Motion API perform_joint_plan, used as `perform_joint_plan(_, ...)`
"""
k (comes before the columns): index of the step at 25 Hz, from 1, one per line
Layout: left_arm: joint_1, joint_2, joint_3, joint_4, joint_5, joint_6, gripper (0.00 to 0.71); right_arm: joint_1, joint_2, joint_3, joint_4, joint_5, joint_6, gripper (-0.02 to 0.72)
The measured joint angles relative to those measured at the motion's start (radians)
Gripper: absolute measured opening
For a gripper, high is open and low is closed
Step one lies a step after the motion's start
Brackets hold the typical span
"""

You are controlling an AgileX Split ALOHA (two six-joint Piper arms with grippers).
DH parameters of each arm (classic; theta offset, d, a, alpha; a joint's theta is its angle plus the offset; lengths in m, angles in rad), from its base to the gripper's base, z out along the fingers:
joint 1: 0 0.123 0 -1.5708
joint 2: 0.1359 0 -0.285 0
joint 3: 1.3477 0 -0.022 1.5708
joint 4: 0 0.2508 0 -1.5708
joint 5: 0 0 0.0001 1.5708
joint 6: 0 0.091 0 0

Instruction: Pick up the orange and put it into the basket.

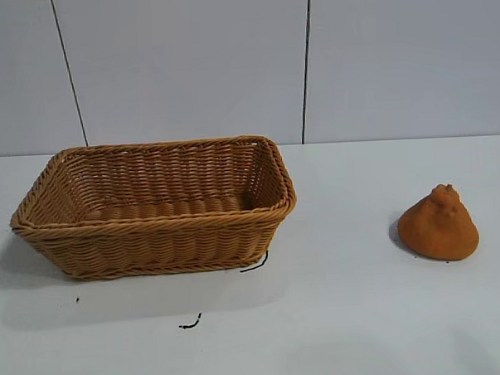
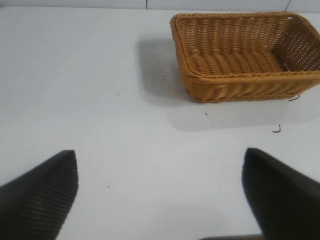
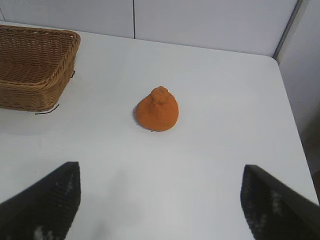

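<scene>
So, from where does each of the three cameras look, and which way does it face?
Exterior: outside the rig, facing basket and orange; no arm shows.
Left wrist: on the left arm, facing the basket; left tool open.
Right wrist: on the right arm, facing the orange; right tool open.
All three share the basket.

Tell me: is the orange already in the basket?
No. The orange sits on the table, right of the basket, apart from it.

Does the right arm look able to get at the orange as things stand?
Probably yes. The right claw is open and faces the orange, which sits alone on bare table, apart from the basket. Nothing lies between them.
</scene>
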Motion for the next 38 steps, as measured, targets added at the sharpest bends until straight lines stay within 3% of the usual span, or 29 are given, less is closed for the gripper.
perform_joint_plan(13, 0.000, 0.000, 0.000, 0.000, 0.000, 0.000, 0.639, 0.000, 0.060, -0.005, -0.001, -0.035, 0.002, 0.617)
perform_joint_plan(22, 0.000, 0.000, 0.000, 0.000, 0.000, 0.000, 0.639, 0.000, 0.555, -0.159, -0.007, -0.066, 0.048, 0.610)
perform_joint_plan(30, 0.000, 0.000, 0.000, 0.000, 0.000, 0.000, 0.639, 0.000, 1.159, -0.447, 0.015, -0.089, 0.052, 0.610)
perform_joint_plan(38, 0.000, 0.000, 0.000, 0.000, 0.000, 0.000, 0.639, 0.000, 1.573, -0.735, 0.014, -0.094, 0.052, 0.610)
